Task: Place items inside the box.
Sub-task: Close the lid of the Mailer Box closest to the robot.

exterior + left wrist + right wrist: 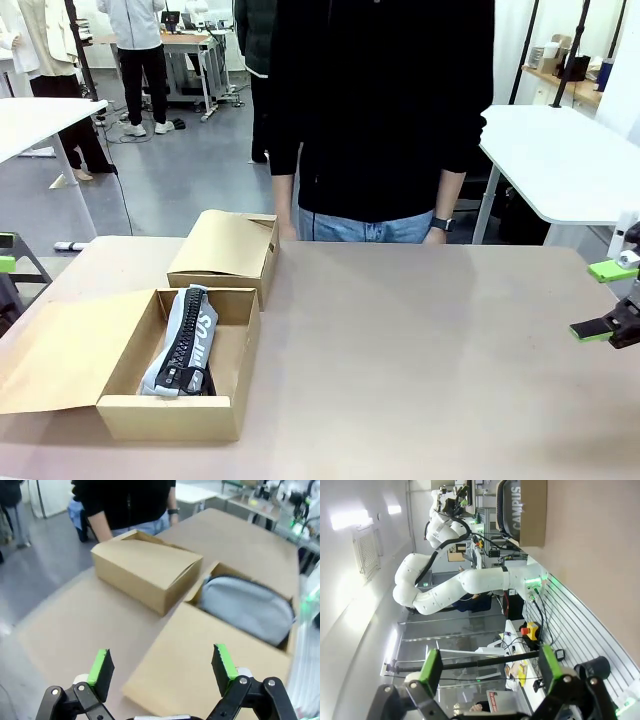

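Front view is showing the grey zipped fabric pouch (185,345) lying in the open box (175,418) on the surface (420,360), while wrist views are showing left claw (162,667) and right claw (490,667) gaping, empty.

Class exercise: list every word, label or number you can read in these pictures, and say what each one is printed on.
"CAMPUS": white letters on the grey pouch lying in the open box, clear in the right wrist view.
"PUS": the part of that word readable on the pouch in the front view.
Red sign in the right wrist view's background: too small to read.
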Tool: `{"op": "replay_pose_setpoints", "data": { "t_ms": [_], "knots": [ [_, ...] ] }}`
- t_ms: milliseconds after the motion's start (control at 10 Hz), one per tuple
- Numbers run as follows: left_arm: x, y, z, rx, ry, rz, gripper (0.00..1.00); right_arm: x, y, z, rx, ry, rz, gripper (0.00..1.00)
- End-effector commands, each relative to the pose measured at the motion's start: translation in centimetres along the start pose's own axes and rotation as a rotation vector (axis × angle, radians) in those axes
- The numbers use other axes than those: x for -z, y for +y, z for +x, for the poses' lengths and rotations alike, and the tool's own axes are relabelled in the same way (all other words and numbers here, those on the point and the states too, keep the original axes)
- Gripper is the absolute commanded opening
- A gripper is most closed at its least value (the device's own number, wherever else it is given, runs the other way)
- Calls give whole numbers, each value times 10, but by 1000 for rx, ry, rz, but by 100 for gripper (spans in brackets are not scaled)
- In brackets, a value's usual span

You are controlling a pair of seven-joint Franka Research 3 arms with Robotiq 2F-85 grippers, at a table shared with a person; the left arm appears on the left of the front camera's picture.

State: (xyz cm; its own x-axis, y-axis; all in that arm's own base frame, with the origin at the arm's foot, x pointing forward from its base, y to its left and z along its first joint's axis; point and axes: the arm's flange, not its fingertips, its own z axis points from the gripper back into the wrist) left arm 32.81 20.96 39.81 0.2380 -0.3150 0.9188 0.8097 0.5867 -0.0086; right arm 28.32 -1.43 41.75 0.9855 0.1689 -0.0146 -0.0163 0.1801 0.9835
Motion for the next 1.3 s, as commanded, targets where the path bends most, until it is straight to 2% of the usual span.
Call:
{"op": "replay_pose_setpoints", "data": {
  "t_ms": [0,300,600,1200],
  "knots": [
    [-5,13,-36,70,-28,2,100,0,7,0,21,-9,20,100],
    [-27,17,-67,56,94,-113,100,0,7,0,21,-9,20,100],
    [-38,18,-91,41,238,-87,100,0,7,0,21,-9,20,100],
    [6,15,-123,13,325,-224,100,0,7,0,21,-9,20,100]
  ]
}}
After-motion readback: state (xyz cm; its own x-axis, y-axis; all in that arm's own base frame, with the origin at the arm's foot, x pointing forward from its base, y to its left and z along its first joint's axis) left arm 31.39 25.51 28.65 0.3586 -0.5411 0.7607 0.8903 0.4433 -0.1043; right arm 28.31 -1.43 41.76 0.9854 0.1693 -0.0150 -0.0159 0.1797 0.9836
